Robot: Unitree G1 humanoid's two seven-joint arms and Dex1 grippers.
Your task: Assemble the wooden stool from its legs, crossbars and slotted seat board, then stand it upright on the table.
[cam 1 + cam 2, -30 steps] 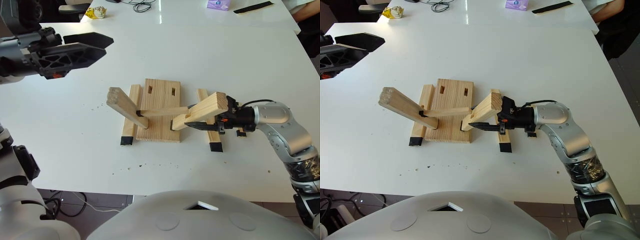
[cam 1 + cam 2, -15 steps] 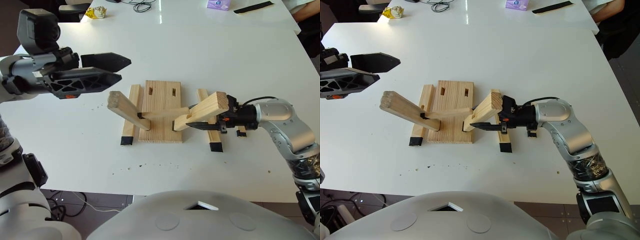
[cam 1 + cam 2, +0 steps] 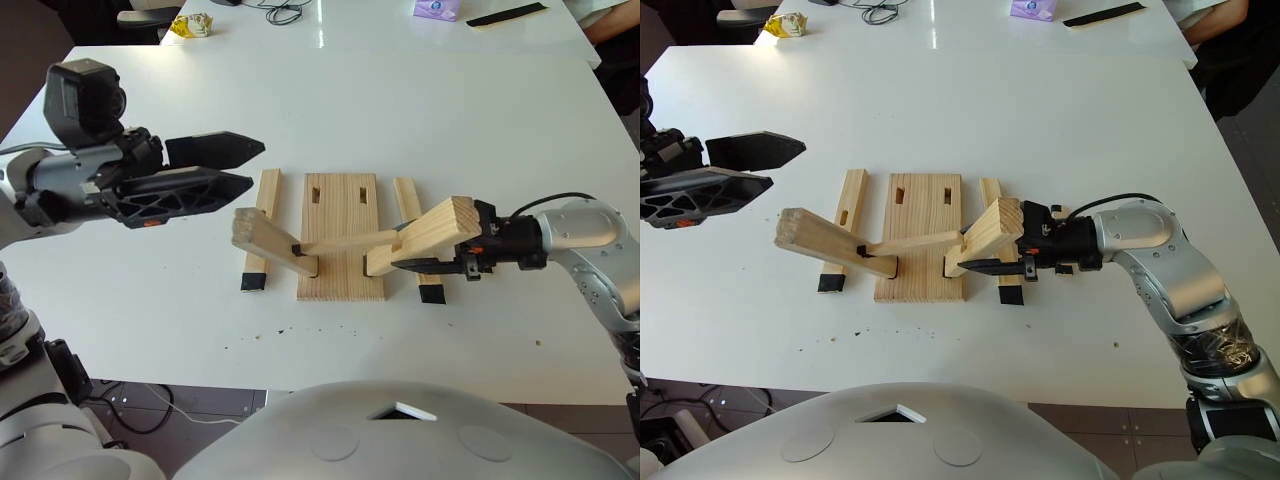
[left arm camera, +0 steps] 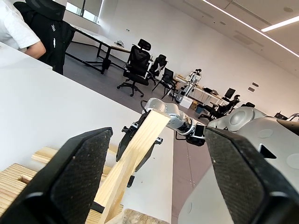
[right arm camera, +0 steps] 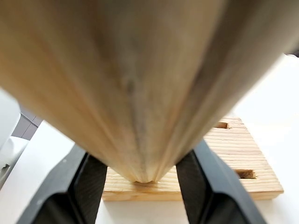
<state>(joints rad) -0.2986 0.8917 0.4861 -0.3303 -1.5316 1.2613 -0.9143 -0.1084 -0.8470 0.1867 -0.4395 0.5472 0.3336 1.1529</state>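
Between the pads of the right claw (image 3: 425, 255) sits the held leg (image 3: 430, 228) of a half-built frame. It is clamped tight and tilted so that its foot sits in a slot of the seat board (image 3: 340, 200), likely to steady the frame. A crossbar (image 3: 345, 243) runs away from this claw to the second leg (image 3: 268, 240). That leg's raised end lies just beside the left claw (image 3: 258, 164), whose jaws are wide apart, probably poised to take it. Two loose legs lie flat, one (image 3: 410, 200) beneath and beyond the right claw, the other (image 3: 265, 205) nearer the left claw, parked for later.

From the left wrist, its spread fingers (image 4: 70, 172) frame the held leg and the right claw beyond.

From the right wrist, the leg is pinched between dark fingers (image 5: 88, 186), with the slotted board past its tip.

A second ago the left claw hung far off to the side; it has swung in. The board has slid and squared up, and the right claw has drawn the frame rightward.
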